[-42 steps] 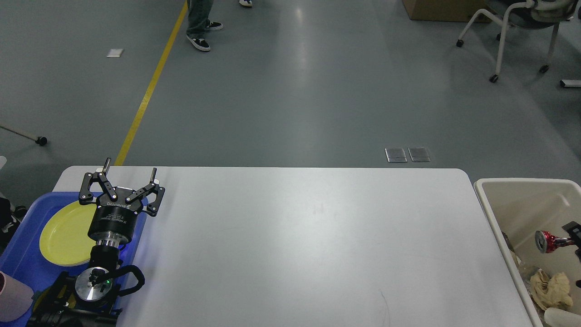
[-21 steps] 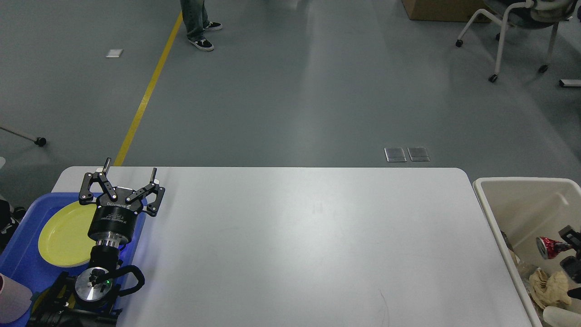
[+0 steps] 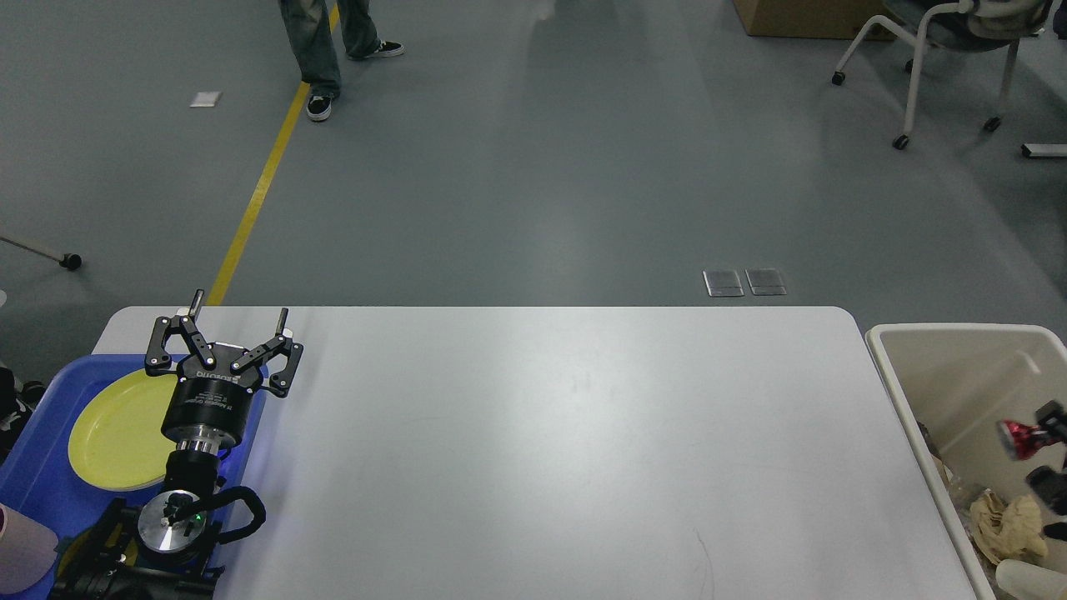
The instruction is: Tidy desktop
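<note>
since a second ago the right gripper (image 3: pixel 1052 454) over the beige plastic bin (image 3: pixel 950 367) has slid toward the frame's right edge, carrying a shiny red can-like thing (image 3: pixel 1015 435) with it; the can looks pinched in it, but it's blurred and half cut off, so i can't really tell how the fingers stand. left gripper (image 3: pixel 237 310) hasn't budged, fingers spread wide, nothing in them.

the large white rounded-corner desktop (image 3: pixel 567 450) runs out to the right of the left gripper and shows nothing on it, so tidying looks basically done. under and just left of that gripper sits a blue plastic tray (image 3: pixel 37 467) with a round yellow plate (image 3: pixel 117 429).

the desktop itself looks stiff, heavy, smooth matte, not something you'd pick up. the can looks light, thin and slippery, best held around its middle.

writing: white lettering on the left gripper's black body, upside down, too small for me to read.
</note>
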